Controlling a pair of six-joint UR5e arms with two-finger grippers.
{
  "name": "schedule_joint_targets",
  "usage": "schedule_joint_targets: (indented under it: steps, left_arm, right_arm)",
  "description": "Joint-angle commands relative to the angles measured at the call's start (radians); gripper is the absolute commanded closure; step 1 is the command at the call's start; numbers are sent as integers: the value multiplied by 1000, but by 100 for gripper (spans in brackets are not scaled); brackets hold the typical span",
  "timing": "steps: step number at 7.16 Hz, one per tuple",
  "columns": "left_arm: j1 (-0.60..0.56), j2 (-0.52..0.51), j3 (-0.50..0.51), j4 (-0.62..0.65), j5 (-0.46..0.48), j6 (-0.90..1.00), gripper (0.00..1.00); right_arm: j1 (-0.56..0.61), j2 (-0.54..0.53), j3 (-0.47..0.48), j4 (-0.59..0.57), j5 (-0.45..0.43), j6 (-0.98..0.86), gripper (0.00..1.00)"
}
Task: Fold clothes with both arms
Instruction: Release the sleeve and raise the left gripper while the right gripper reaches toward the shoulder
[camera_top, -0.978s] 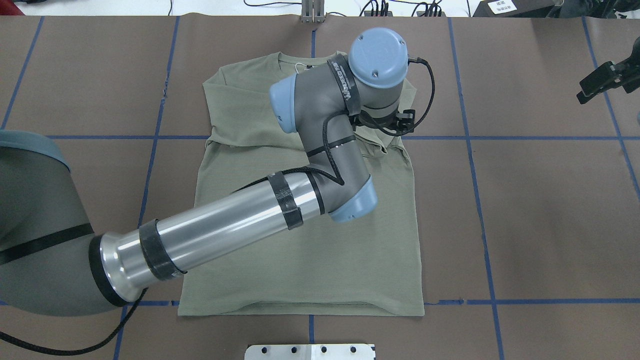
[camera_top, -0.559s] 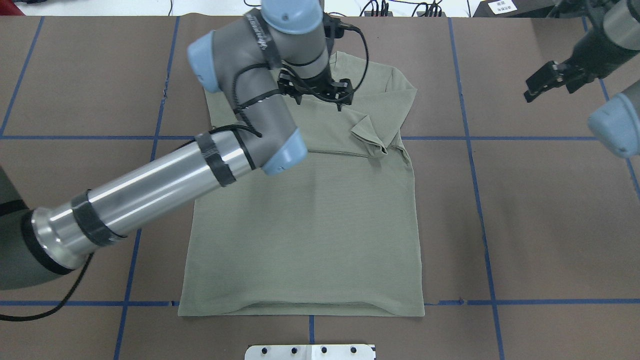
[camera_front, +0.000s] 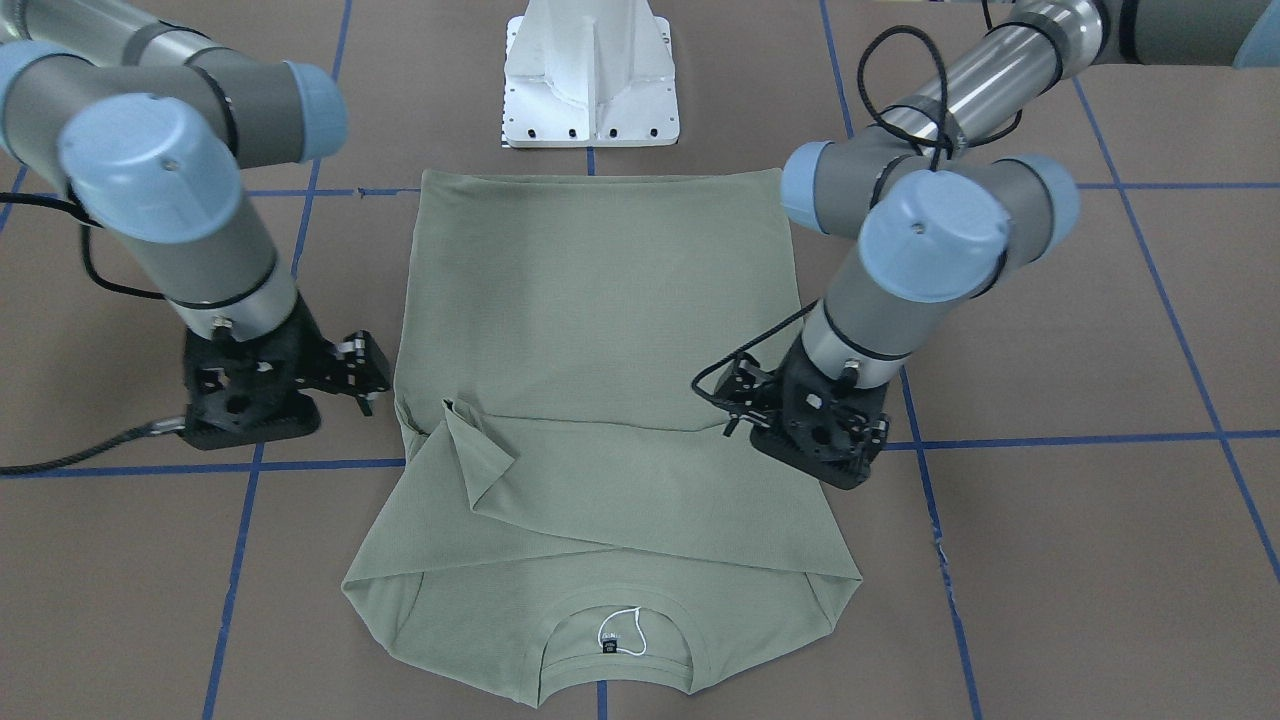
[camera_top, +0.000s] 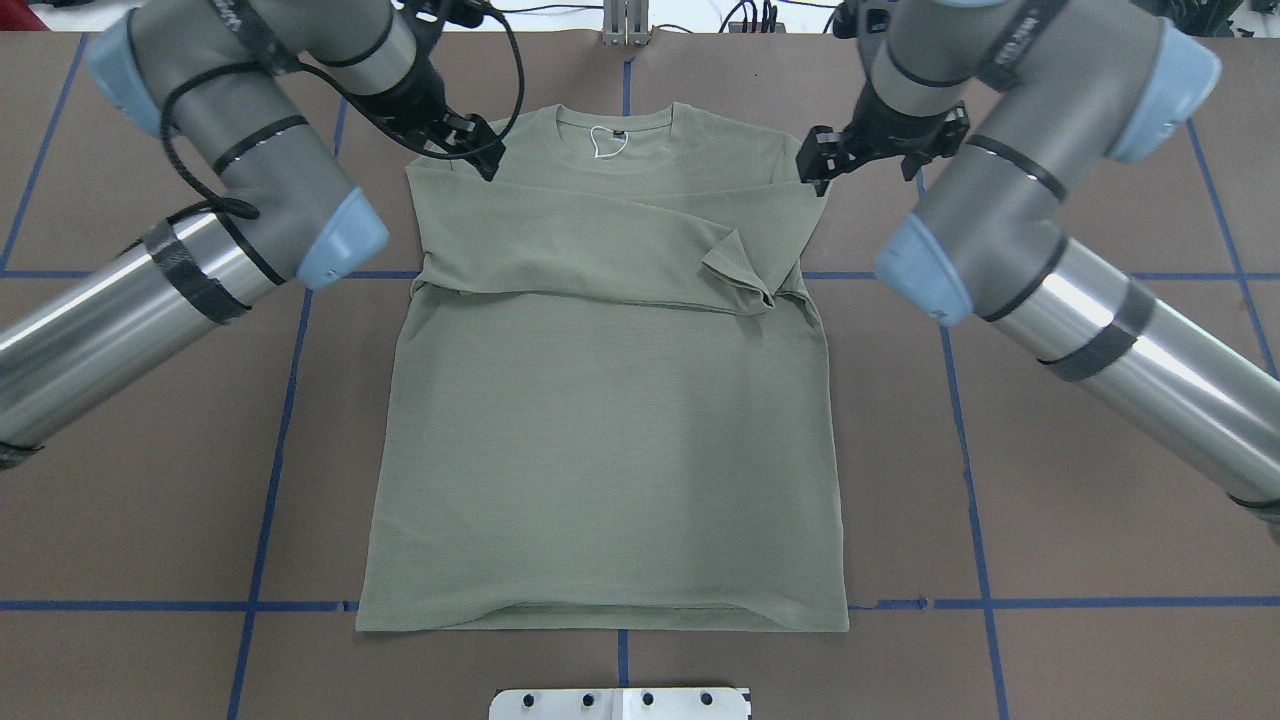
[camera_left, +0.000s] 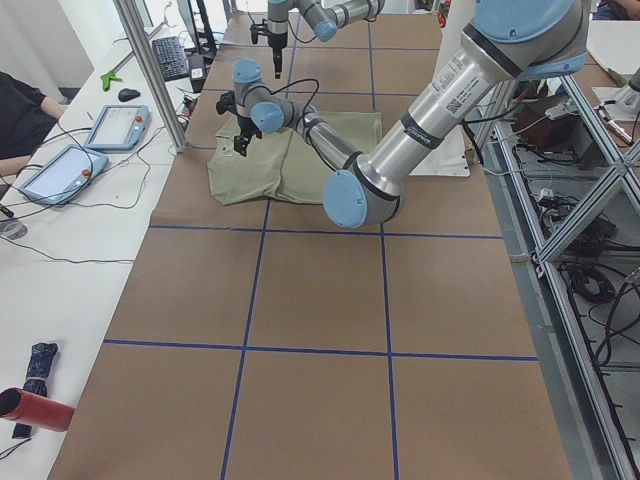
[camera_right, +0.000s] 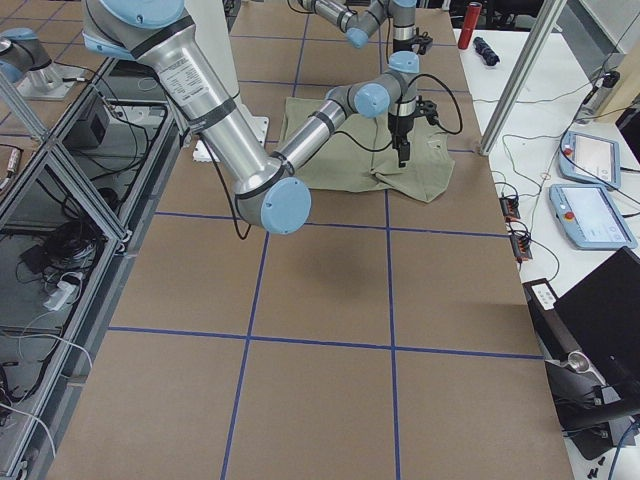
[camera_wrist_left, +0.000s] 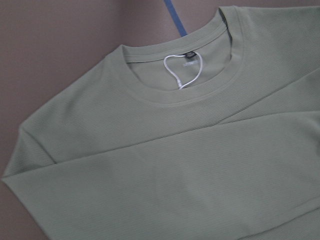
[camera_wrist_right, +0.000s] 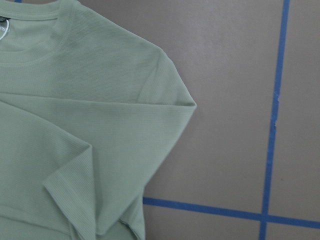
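Observation:
The sage-green shirt (camera_top: 600, 420) lies flat on the brown table with its hem toward the robot. Both sleeves are folded across the chest, and one cuff (camera_top: 740, 270) is turned up. The neckline with its white string loop (camera_top: 605, 140) is at the far edge. My left gripper (camera_top: 478, 150) hangs over the shirt's left shoulder, and in the front view (camera_front: 815, 450) it looks open and empty. My right gripper (camera_top: 830, 165) hangs over the right shoulder, also open and empty (camera_front: 250, 415). The wrist views show only the shirt (camera_wrist_left: 165, 165) (camera_wrist_right: 75, 115) and the table, with no fingers in them.
The white pedestal base (camera_front: 590, 80) stands just behind the hem. Blue tape lines (camera_top: 960, 400) cross the table. A side bench with tablets (camera_left: 110, 125) and an aluminium post (camera_left: 150, 70) lie beyond the collar end.
My left arm swung from over the chest to the shirt's left shoulder. My right arm came in from the far right to the right shoulder. The shirt has not moved.

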Motion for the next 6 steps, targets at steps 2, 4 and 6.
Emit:
schedule_joint_targets:
  steps: [2, 4, 6]
  left_arm:
    - [-110, 111, -34, -10, -136, 224, 0]
    - [-110, 116, -34, -9, -145, 223, 0]
    - [-110, 119, -33, -10, -143, 223, 0]
  right_arm:
    - [-132, 294, -360, 6, -194, 99, 6]
    - [-213, 296, -401, 9, -302, 129, 12]
    - [-250, 293, -437, 22, -362, 128, 15]
